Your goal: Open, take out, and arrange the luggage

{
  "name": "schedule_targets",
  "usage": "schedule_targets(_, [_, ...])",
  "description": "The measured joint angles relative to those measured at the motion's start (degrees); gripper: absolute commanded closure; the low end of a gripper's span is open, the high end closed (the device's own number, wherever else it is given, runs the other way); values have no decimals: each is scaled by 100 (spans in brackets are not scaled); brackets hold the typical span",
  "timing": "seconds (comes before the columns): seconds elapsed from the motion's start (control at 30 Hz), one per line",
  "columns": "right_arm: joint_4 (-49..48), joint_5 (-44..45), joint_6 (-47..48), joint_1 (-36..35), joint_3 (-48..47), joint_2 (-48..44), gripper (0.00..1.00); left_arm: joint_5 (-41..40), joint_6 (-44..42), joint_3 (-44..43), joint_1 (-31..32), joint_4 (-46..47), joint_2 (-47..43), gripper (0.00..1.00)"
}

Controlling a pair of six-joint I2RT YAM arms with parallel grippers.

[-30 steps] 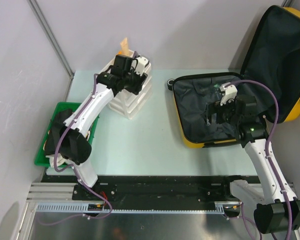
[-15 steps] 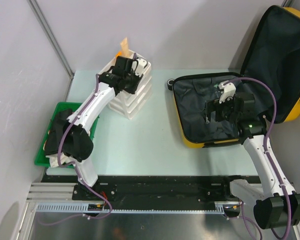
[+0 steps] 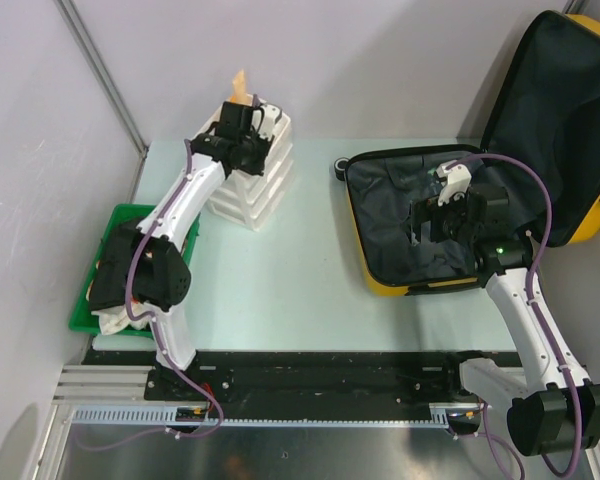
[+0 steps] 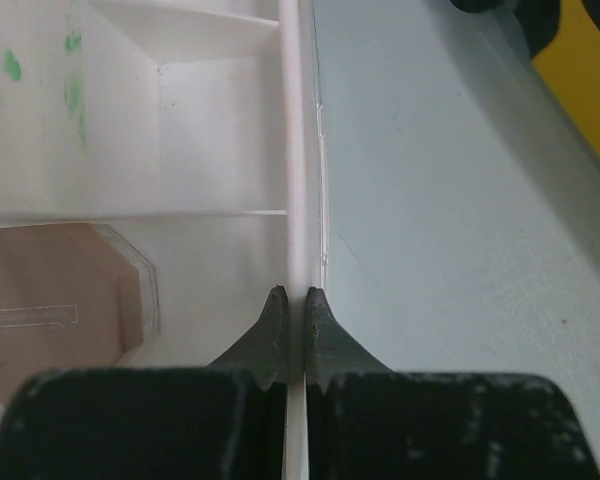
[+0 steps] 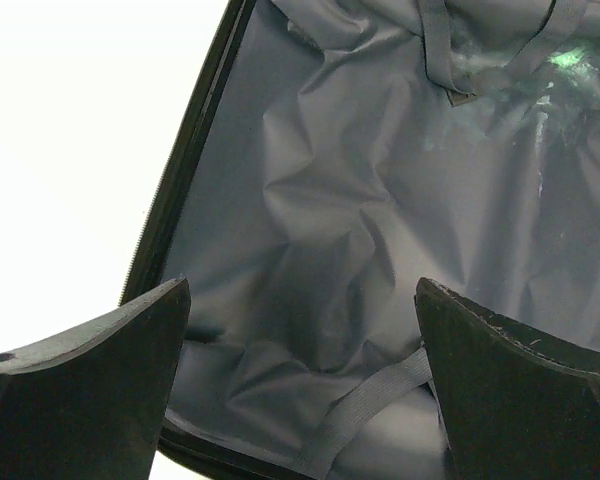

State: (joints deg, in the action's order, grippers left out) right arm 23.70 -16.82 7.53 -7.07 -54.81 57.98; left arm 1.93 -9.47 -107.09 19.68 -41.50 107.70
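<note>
The luggage lies open at the table's right: a yellow shell with black lining, its lid propped up against the wall. My right gripper hovers over the lower half, jaws wide open. In the right wrist view the gripper has only crumpled black lining and a grey strap below it. My left gripper is at the white drawer unit at the back left. In the left wrist view the gripper is shut on the unit's thin white side wall.
A green tray holding dark items sits at the left edge, partly under the left arm. A tan octagonal piece lies in the drawer unit's top compartment. A black suitcase wheel faces the bare table between unit and luggage.
The left gripper has closed onto the drawer unit's wall and swung left and back, and the unit has shifted left with it. The right arm barely moved.
</note>
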Motion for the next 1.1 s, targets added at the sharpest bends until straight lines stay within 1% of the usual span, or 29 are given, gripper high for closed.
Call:
schedule_targets(0.3, [-2,98,-2,-11,-20,0,0,-46,-7,-695,-719,-44,535,100])
schedule_targets(0.73, [-7,201,11,-11,-20,98,0,-385,-7,-1847,-1746,-70,1401,100])
schedule_targets(1.0, [-33,243,66,-11,-20,302,0,-573,-13,-2393,-2203,-15,1818,100])
schedule_targets(1.07, [-44,243,92,-11,-20,343,0,-614,-17,-2494,-2269,11,1904,98])
schedule_targets(1.1, [-46,243,116,-13,-20,372,0,-627,-22,-2575,-2306,15,1961,96])
